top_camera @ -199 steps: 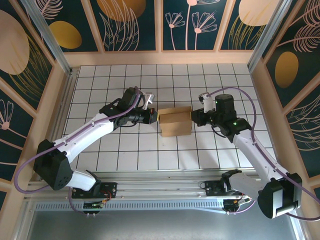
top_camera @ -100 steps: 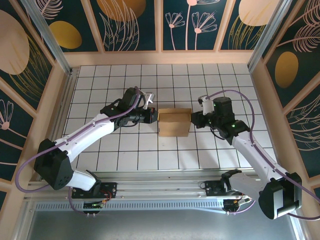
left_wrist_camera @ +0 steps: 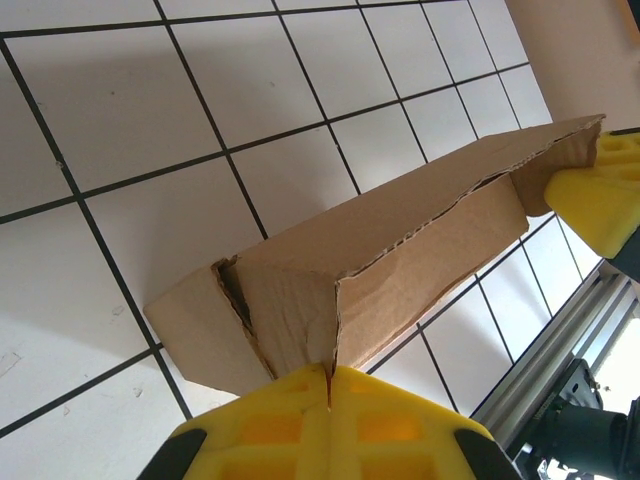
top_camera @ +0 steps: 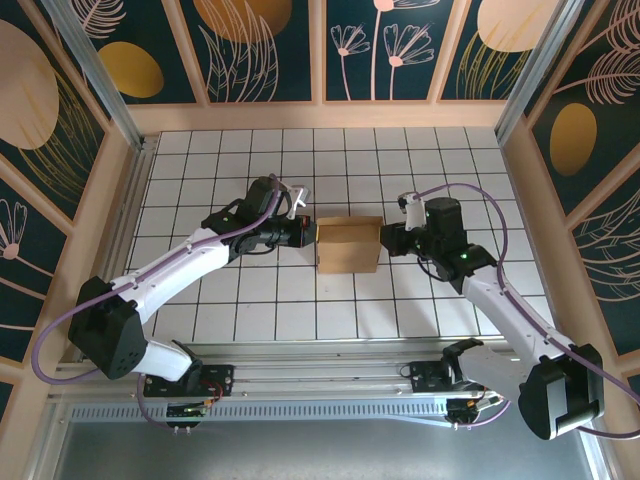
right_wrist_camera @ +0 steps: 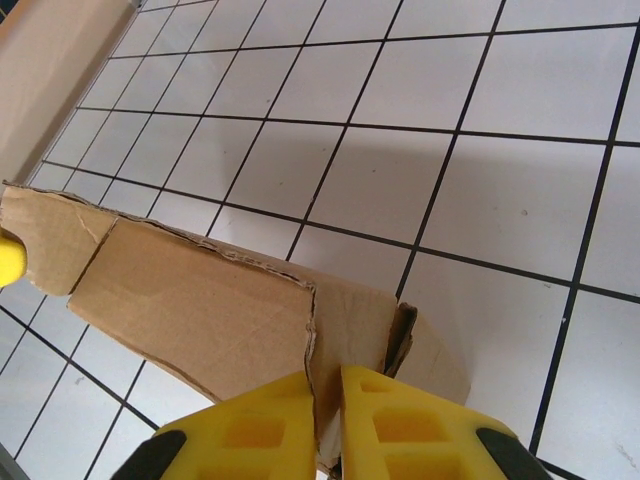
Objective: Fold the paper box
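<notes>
The paper box (top_camera: 348,245) is a brown cardboard piece held between both arms at the middle of the tiled table. My left gripper (top_camera: 308,232) is shut on its left end, and in the left wrist view the yellow fingertips (left_wrist_camera: 300,400) pinch a thin cardboard edge of the paper box (left_wrist_camera: 400,250). My right gripper (top_camera: 386,239) is shut on the right end. In the right wrist view that gripper (right_wrist_camera: 328,400) clamps an end flap of the paper box (right_wrist_camera: 200,310). The box's underside is hidden.
A white tiled table (top_camera: 250,300) lies under the box, with wooden walls (top_camera: 330,115) around it. A metal rail (top_camera: 330,365) runs along the near edge by the arm bases. The right arm's yellow finger (left_wrist_camera: 598,195) shows at the box's far end.
The box has gone from skewed with a raised fold to a squared, flatter outline. The right arm shifted slightly; both grippers kept their hold.
</notes>
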